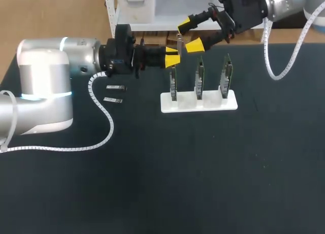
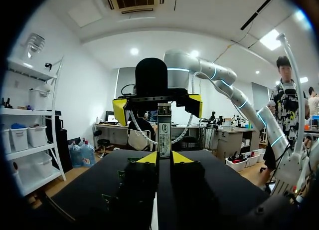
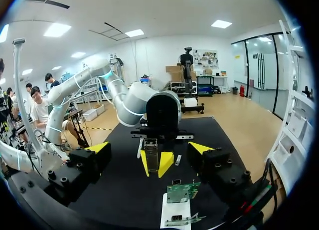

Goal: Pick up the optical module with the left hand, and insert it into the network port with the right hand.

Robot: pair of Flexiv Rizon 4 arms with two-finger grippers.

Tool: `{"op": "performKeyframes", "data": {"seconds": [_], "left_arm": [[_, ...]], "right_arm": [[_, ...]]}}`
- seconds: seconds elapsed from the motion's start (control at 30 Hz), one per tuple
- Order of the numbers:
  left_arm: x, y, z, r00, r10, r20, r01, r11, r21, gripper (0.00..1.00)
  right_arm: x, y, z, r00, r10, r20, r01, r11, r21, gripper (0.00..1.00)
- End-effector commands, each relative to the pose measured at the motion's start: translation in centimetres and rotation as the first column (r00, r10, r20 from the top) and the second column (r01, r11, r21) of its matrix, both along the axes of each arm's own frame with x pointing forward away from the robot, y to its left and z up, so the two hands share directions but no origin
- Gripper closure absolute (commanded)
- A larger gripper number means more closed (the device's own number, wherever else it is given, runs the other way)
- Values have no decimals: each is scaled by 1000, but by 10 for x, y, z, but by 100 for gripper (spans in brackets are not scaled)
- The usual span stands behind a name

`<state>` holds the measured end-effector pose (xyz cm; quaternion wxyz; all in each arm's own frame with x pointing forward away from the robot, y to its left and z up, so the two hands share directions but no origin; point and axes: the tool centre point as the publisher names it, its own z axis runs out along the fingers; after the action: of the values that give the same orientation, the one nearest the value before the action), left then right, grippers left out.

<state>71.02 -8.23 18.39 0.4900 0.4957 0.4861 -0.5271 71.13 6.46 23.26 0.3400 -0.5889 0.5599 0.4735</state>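
Three upright boards (image 1: 200, 79) on a white stand (image 1: 185, 105) bar the desk's (image 1: 177, 183) middle. The left gripper (image 1: 171, 56) and right gripper (image 1: 189, 36) crowd the leftmost board's top. The nearer desk lies open.

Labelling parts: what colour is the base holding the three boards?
White base, best in head view.

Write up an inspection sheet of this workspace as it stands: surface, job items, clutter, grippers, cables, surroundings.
Surface: black table, bare across its near half.
Job's things: optical module held upright in the left gripper; white stand carrying three upright circuit boards; two spare modules lying flat, apart from the stand.
Clutter: nothing seen.
Grippers: left gripper shut on the optical module; right gripper open, one finger on each side of the module, not touching.
Cables: white coiled cable lies looped on the table; second cable hangs over its far right.
Surroundings: nothing seen reaching over the table.
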Motion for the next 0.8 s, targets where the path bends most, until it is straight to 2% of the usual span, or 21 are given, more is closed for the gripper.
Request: {"op": "performKeyframes", "data": {"seconds": [0.03,0.33,0.8], "left_arm": [[-1,0,0,1000,4,0,-4,1000,0,100],[-1,0,0,1000,4,0,-4,1000,0,100],[-1,0,0,1000,4,0,-4,1000,0,100]], "right_arm": [[-5,8,1,1000,-13,12,13,1000,-3,0],[-5,23,-3,1000,25,5,-25,1000,2,0],[-1,17,0,1000,-12,6,12,1000,19,0]]}}
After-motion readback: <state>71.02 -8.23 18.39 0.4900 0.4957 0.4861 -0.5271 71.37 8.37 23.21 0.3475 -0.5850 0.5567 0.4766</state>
